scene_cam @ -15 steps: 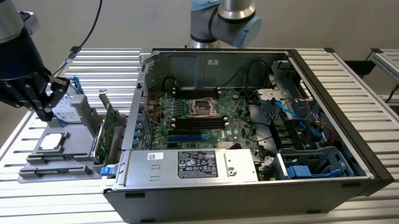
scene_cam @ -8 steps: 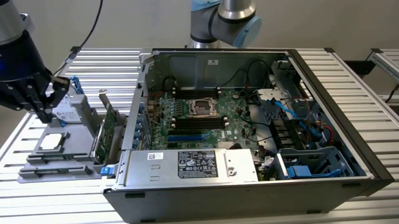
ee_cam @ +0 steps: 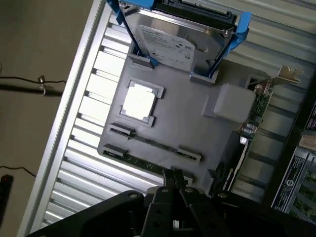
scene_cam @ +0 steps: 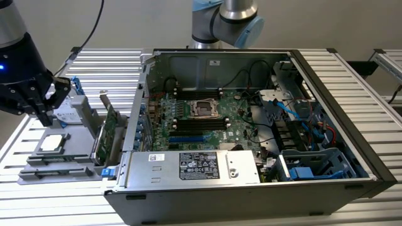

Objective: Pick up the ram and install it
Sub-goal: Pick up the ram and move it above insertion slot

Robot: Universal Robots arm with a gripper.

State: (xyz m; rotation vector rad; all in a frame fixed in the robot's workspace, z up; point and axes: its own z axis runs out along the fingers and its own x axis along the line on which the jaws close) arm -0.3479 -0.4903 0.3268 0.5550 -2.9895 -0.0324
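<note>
Over on the exterior view's left, the gripper point(scene_cam: 43, 117) hangs above the grey holder tray point(ee_cam: 187, 123), fingers pressed together on nothing, tips well clear of the ram point(ee_cam: 140, 162) sitting in its slot along the tray's edge.

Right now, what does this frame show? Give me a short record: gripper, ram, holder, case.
gripper: shut, holding nothing, tips well clear of the ram
ram: lying in its slot on the holder, not lifted
holder: grey, also carries CPU, hard drive, card
case: open, motherboard exposed
</note>
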